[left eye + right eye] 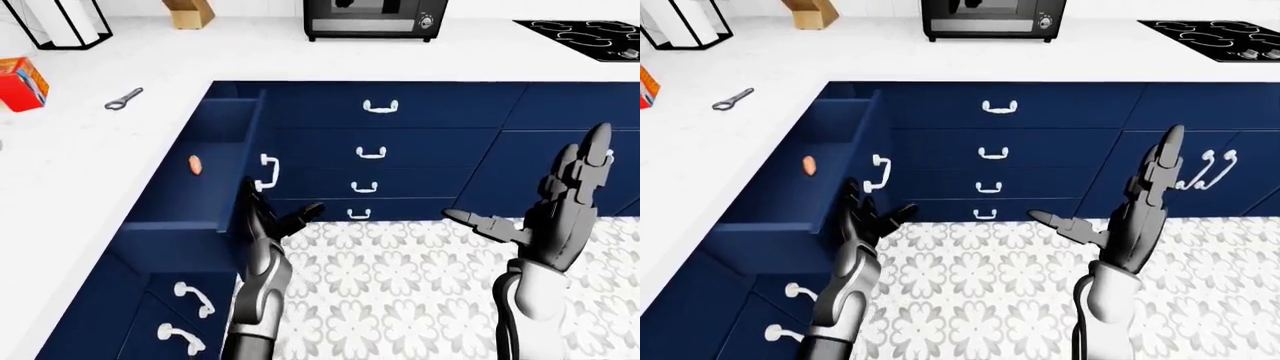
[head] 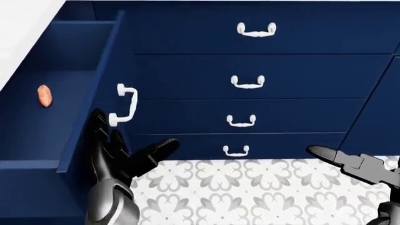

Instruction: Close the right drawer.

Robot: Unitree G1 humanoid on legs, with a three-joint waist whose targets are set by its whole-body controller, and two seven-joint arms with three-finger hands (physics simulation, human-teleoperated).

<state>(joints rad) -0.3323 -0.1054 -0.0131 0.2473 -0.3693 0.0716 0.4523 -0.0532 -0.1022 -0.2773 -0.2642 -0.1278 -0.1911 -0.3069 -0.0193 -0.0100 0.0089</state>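
Setting: simulated kitchen, navy cabinets (image 1: 420, 142), white counter (image 1: 90, 165) wrapping a corner, grey floral floor tiles (image 1: 400, 285).
Left hand (image 2: 116, 154): fingers spread, gripping nothing; flat against the drawer front (image 2: 94, 93) just below its white handle (image 2: 124, 105); thumb pointing off to the right in the head view.
Right hand (image 1: 560, 202): open, fingers straight and pointing up, thumb out to the left; held in free air well to the right of the drawer, touching nothing.
Drawer: partly pulled out from the cabinet run on the left of the eye views; front panel seen edge-on, handle sticking out to the right.
Drawer contents: one small orange oval item (image 2: 44, 95) lying on the drawer floor, left of the front panel, apart from the walls; identity not readable.
Beside drawer: stack of four shut drawers (image 2: 250, 79) to its right in the adjoining cabinet face, each with a white handle.
Below drawer: two more white handles (image 1: 185, 319) on the same cabinet run.
Counter left of drawer: bottle opener (image 1: 122, 99); red box (image 1: 20, 82) at the left edge of the left-eye view.
Counter above drawer in view: black toaster oven (image 1: 375, 19), wire stand (image 1: 60, 22), tan block (image 1: 188, 11); black cooktop (image 1: 585, 34) far right.
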